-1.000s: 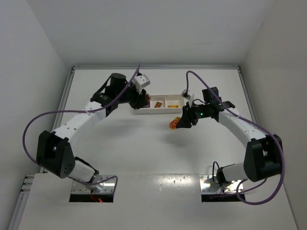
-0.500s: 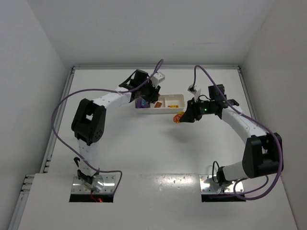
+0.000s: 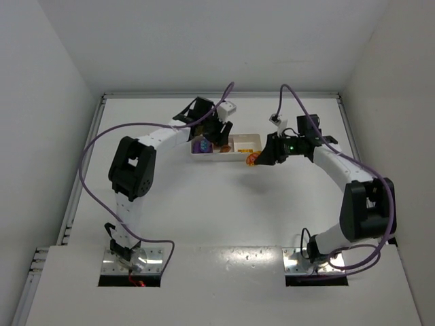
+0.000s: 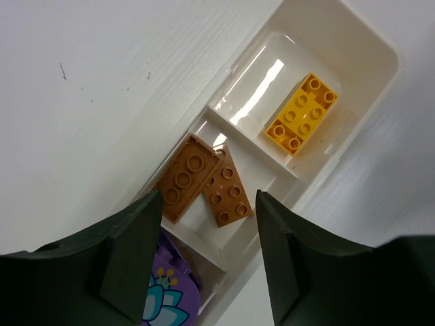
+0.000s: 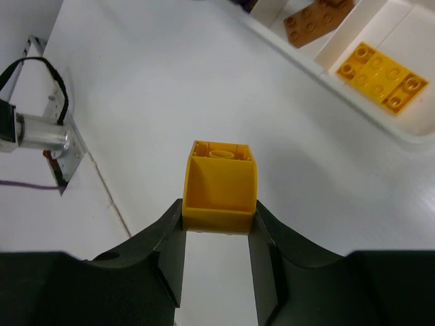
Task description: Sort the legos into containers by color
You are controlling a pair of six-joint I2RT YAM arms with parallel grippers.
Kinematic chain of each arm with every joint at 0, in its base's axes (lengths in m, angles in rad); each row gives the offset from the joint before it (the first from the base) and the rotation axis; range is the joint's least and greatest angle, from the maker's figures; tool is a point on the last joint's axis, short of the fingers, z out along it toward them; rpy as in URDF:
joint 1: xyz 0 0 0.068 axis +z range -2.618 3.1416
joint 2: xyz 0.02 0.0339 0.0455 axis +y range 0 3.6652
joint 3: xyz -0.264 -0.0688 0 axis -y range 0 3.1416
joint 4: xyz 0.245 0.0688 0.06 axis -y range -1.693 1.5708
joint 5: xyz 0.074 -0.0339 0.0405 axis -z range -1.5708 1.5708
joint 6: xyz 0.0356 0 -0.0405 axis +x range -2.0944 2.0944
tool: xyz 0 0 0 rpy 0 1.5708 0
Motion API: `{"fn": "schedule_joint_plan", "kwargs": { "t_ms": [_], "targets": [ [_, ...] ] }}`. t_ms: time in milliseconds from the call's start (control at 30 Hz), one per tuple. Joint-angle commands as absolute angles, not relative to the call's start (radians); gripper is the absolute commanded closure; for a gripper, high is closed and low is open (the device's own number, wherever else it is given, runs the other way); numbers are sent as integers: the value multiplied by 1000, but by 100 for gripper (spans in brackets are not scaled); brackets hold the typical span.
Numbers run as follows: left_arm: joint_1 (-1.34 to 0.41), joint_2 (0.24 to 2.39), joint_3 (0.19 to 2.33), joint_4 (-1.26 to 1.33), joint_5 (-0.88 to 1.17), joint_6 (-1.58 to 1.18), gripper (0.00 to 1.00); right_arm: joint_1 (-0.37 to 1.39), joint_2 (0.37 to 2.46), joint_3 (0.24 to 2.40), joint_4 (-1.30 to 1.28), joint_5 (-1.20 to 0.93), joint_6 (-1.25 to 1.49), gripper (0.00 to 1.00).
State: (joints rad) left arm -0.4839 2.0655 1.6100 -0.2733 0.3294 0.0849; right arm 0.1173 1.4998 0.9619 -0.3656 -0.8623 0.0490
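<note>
White tray (image 3: 228,159), three compartments, far centre of table (image 3: 204,210).
Left compartment: purple piece (image 4: 163,299) with light blue flower mark.
Middle compartment: two brown-orange bricks (image 4: 187,176), touching.
Right compartment: one flat yellow brick (image 4: 301,114).
Left gripper (image 4: 204,265): fingers spread, nothing between them, above the left and middle compartments.
Right gripper (image 5: 217,224): clamped on a yellow-orange brick (image 5: 221,183), hollow underside showing, just near the tray's near-right corner.

White tray (image 4: 375,42), three compartments: a flat yellow brick (image 4: 302,115) in one end, two brown bricks (image 4: 187,178) touching in the middle, and a purple piece (image 4: 163,299) with a light-blue flower at the other end. A yellow cube (image 5: 221,185), hollow side showing, sits clamped in the right gripper (image 5: 217,216) near the tray.
</note>
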Motion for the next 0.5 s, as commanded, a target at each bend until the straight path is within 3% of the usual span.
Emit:
{"fn": "schedule_joint_plan", "kwargs": {
  "t_ms": [0,300,467],
  "targets": [
    [-489,2043,1646,-282,341,65,37,112,1526,1046,-259,-832,107,95],
    [-489,1789,1542,-224,298,34,36,144,1712,1212,-181,-624,160,95],
    [-445,1681,1468,-224,285,14,25,167,1805,1253,-181,-537,130,94]
  ]
}}
